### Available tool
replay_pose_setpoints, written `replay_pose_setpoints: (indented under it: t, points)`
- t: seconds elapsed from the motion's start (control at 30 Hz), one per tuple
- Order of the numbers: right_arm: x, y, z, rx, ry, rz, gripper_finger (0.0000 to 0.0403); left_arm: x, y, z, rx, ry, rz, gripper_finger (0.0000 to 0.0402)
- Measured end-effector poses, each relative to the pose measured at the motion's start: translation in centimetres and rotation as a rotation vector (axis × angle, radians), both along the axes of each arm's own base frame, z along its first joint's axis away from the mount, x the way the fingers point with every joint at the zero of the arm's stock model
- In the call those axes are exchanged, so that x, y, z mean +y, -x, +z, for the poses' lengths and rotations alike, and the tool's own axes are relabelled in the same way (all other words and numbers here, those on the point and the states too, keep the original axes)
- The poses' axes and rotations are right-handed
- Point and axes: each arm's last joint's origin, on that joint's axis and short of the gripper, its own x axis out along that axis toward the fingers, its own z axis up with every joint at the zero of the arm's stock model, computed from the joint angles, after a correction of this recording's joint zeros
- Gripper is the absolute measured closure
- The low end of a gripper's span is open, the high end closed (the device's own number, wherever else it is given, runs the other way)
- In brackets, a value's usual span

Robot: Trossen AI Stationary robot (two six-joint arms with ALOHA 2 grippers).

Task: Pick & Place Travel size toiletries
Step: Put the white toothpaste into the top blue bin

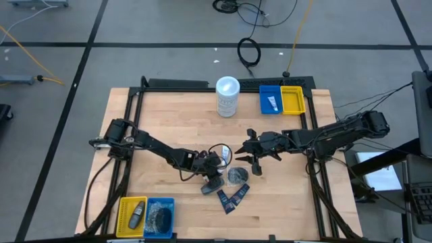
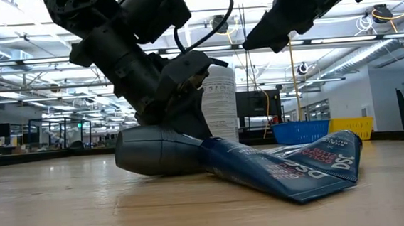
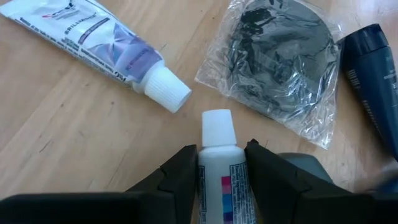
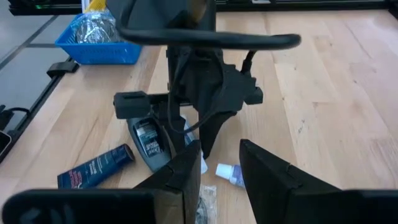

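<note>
My left gripper (image 1: 214,167) (image 3: 217,152) is part open around a small white tube (image 3: 217,130) with a white cap and a pink and blue label, low over the table's middle. Beyond it lie a white toothpaste tube (image 3: 93,43), a clear-wrapped dark bundle (image 3: 280,56) and a navy tube (image 3: 373,74), all flat on the wood. A dark grey mini bottle (image 2: 162,150) lies on its side under the left arm, next to navy sachets (image 2: 291,165). My right gripper (image 1: 253,162) (image 4: 221,165) hangs open and holds nothing, above the table just right of these items. My left gripper is about to pinch the small white tube by its two sides (image 3: 205,177), just behind the cap, between its two fingers. The fingers slant down from the table's left and lie along the tube. The cap (image 3: 217,127) sticks out past the fingertips. Whether it touches the table cannot be told.
A tall white canister (image 1: 227,96) stands at the far middle. A blue bin (image 1: 271,100) and a yellow bin (image 1: 292,100) sit at the far right. At the near left a yellow bin (image 1: 131,214) holds a grey bottle and a blue bin (image 1: 160,216) holds a dark bundle.
</note>
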Motion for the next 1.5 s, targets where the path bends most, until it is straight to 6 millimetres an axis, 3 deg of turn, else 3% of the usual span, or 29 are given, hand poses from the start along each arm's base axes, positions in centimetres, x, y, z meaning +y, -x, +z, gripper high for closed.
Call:
replay_pose_setpoints:
  t: [0.13, 0.37, 0.73, 1.3, 1.5]
  points:
    - [0.0, 0.0, 0.0, 0.0, 0.0, 0.0, 0.0302, 0.0, 0.2, -0.1, 0.025, -0.014, 0.016, 0.0287]
    - [0.0, 0.0, 0.0, 0.0, 0.0, 0.0, 0.0302, 0.0, 0.2, 0.0, 0.015, -0.026, -0.014, 0.0388]
    - [0.0, 0.0, 0.0, 0.004, 0.001, 0.0, 0.0303, -0.2, -0.7, 1.4, -0.025, -0.042, -0.061, 0.0391]
    - [0.0, 0.0, 0.0, 0.005, -0.005, -0.002, 0.0303, 0.4, 1.2, 10.5, -0.253, -0.289, -0.021, 0.039]
    - [0.1, -0.5, 1.0, -0.11, -0.02, -0.003, 0.0303, 0.2, 1.9, 12.6, -0.318, -0.385, -0.006, 0.0397]
